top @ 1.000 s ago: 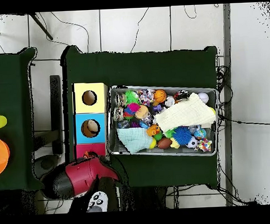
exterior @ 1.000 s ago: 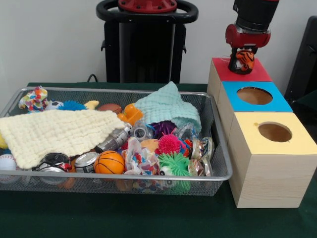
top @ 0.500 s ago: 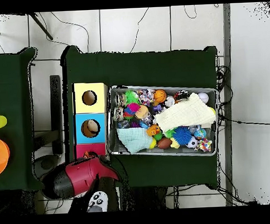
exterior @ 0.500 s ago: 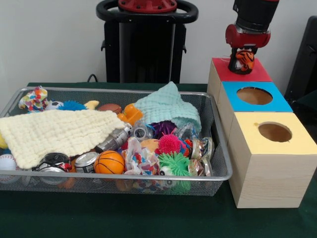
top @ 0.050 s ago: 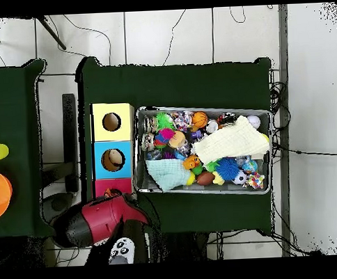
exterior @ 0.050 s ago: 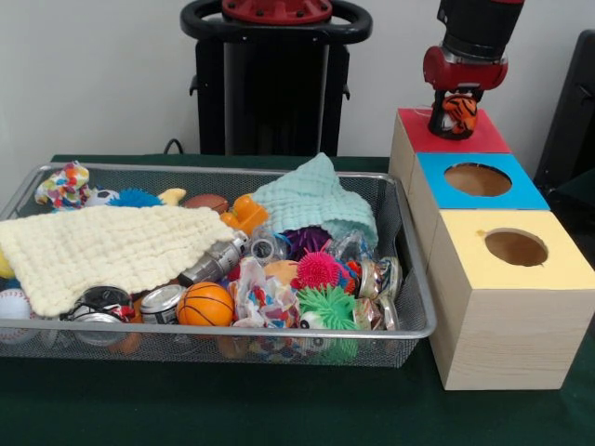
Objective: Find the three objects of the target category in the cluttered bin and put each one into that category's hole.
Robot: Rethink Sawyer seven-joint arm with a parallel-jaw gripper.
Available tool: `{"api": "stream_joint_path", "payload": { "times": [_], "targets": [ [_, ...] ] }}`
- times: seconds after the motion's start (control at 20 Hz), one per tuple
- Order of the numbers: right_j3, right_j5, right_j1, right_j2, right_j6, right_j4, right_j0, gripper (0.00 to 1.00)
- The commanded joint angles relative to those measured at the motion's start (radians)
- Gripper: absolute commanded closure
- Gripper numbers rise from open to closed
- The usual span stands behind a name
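red box [exterior @ 0.050 s ago: 453, 132] hole hidden by tiger toy [exterior @ 0.050 s ago: 457, 111]

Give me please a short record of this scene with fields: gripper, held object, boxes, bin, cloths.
gripper: the gripper is over the red box, shut on the tiger-striped toy
held object: small orange toy with black stripes, low above the red top
boxes: red, blue box, yellow box in one row beside the bin; blue and yellow holes visible
bin: wire mesh bin, full of small toys and balls
cloths: cream cloth and mint cloth lying over the toys
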Motion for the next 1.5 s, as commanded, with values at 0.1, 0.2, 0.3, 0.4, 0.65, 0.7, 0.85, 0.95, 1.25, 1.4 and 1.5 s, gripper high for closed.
{"api": "stream_joint_path", "payload": {
  "times": [0.1,0.2,0.3,0.4,0.65,0.7,0.85,0.95,1.25,1.4,1.5],
  "targets": [
    [0.005,0.050,0.072,0.006,0.093,-0.042,-0.014,0.00],
    [0.003,0.037,0.078,0.004,0.096,-0.045,-0.013,0.00],
    [-0.002,0.024,0.086,-0.001,0.101,-0.049,-0.011,0.00],
    [-0.011,-0.002,0.098,-0.019,0.122,-0.051,0.003,0.00],
    [-0.061,-0.094,0.151,-0.096,0.179,-0.078,0.075,0.00],
    [-0.069,-0.110,0.157,-0.114,0.189,-0.077,0.090,0.00],
    [-0.084,-0.127,0.157,-0.130,0.154,-0.087,0.107,0.00],
    [-0.084,-0.145,0.164,-0.140,0.154,-0.079,0.115,0.00],
    [-0.079,-0.176,0.170,-0.156,0.150,-0.051,0.112,0.00],
    [-0.075,-0.182,0.172,-0.158,0.150,-0.045,0.113,0.00],
    [-0.069,-0.187,0.174,-0.155,0.160,-0.035,0.109,0.00]
  ]
}}
